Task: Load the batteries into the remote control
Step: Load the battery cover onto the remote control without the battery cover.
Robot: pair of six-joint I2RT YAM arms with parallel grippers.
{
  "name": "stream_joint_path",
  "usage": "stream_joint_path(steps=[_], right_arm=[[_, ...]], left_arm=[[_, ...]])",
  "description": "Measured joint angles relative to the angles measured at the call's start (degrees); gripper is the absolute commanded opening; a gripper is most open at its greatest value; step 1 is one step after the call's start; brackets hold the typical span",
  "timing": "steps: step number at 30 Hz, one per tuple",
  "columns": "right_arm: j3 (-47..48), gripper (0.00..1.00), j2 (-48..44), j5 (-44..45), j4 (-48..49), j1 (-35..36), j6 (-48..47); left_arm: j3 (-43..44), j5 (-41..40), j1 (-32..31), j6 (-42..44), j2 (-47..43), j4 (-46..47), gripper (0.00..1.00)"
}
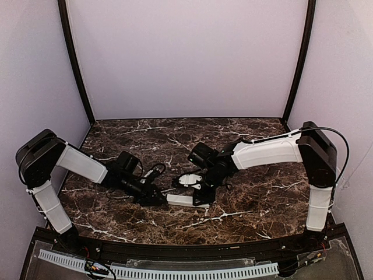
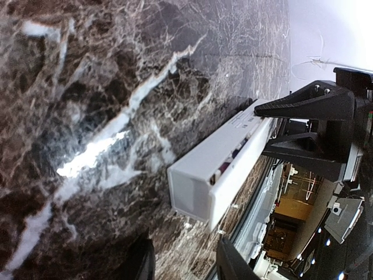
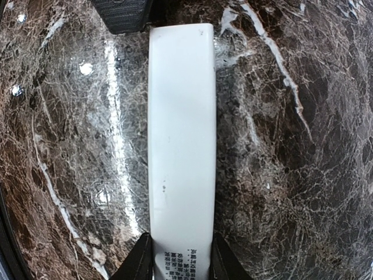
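1. While the right fingers [image 3: 140,265] press against both long sides of the remote control [image 3: 182,128], they have it clamped at the end that carries small printed text.
2. The left fingers [image 2: 143,265] stand partly apart with nothing between them. The near end of the white bar sits just ahead of them, not touching.
3. Seen from the left wrist, the other pair of dark fingers closes on the far end of the bar, one on each side of it.
4. A narrow slot runs along one long side of the remote control, with something dark inside that is too small to tell.
5. Seen from above, the remote control [image 1: 183,200] lies low over the surface [image 1: 250,204], near the front middle and between the two arms. The left fingers are at its left end and the right fingers at its right end.
6. Whether the free end rests on the surface I cannot tell.
7. The surface is dark brown marble with white veins, closed in by pale walls [image 1: 186,52].
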Motion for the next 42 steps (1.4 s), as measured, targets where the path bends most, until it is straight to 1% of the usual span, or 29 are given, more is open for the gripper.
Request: stream_joint_path(steps=[6, 13, 15, 18, 20, 24, 28, 35, 38, 39, 42], right_arm=[[0.0, 0.32, 0.09, 0.09, 0.0, 0.0, 0.17], [0.02, 0.32, 0.74, 0.17, 0.17, 0.0, 0.22], [0.04, 0.32, 0.81, 0.2, 0.17, 0.0, 0.2], [0.17, 0.37, 0.92, 0.17, 0.11, 0.0, 0.22], [0.2, 0.38, 1.38, 0.26, 0.15, 0.0, 0.26], [0.37, 0.41, 2.05, 0.83, 0.13, 0.0, 0.35], [0.39, 0.43, 2.05, 1.18, 0.09, 0.0, 0.35], [0.44, 0.44, 2.05, 1.42, 0.11, -0.02, 0.37], [0.46, 0.44, 2.05, 1.44, 0.11, -0.02, 0.37], [0.46, 0.43, 2.05, 1.44, 0.09, -0.02, 0.35], [0.46, 0.38, 2.05, 1.46, 0.09, -0.02, 0.37]], left_arm=[[0.59, -2.25, -0.17, 0.24, -0.33, -0.33, 0.32], [2.16, -5.14, -1.36, 0.31, -0.96, 0.15, 0.24], [2.69, -5.73, -1.73, 0.31, -0.96, 0.17, 0.23], [3.3, -6.19, -2.1, 0.33, -0.94, 0.2, 0.21], [3.61, -6.64, -2.32, 0.42, -0.94, 0.13, 0.2], [4.07, -7.69, -2.49, 1.22, -0.83, -0.79, 0.2], [4.39, -8.76, -2.62, 2.14, -0.39, -2.43, 0.27], [4.5, -9.38, -2.8, 3.26, -0.2, -3.65, 0.27], [4.98, -9.99, -3.08, 3.8, -0.2, -4.52, 0.26], [5.29, -10.23, -3.21, 4.0, -0.2, -5.03, 0.24], [6.34, -11.06, -3.74, 4.83, -0.2, -6.56, 0.19]])
